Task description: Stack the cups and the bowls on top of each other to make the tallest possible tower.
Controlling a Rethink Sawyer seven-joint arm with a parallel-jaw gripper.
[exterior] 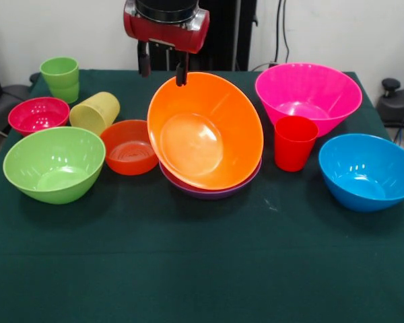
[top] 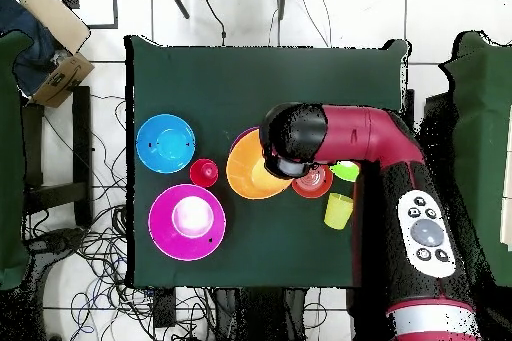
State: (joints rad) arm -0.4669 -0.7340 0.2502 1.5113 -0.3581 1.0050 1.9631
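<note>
Tower begun: hand (exterior: pixel 163 73) is at the far rim of the orange bowl (exterior: pixel 205 131), tilted in the purple bowl (exterior: pixel 212 190) at centre counter (exterior: pixel 202 269). Pink bowl (exterior: pixel 308 94) at 2 o'clock, blue, lime, small bowls and cups unstacked.

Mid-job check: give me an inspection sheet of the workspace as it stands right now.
Surface: dark green tablecloth.
Job's things: orange bowl tilted, resting in the purple bowl; pink bowl, blue bowl, lime-green bowl, red-orange bowl and magenta bowl separate; red cup and green cup upright; yellow cup on its side.
Clutter: nothing seen.
Grippers: end effector at the orange bowl's far rim, one finger on it.
Cables: tangled on the floor.
Surroundings: cardboard box.
</note>
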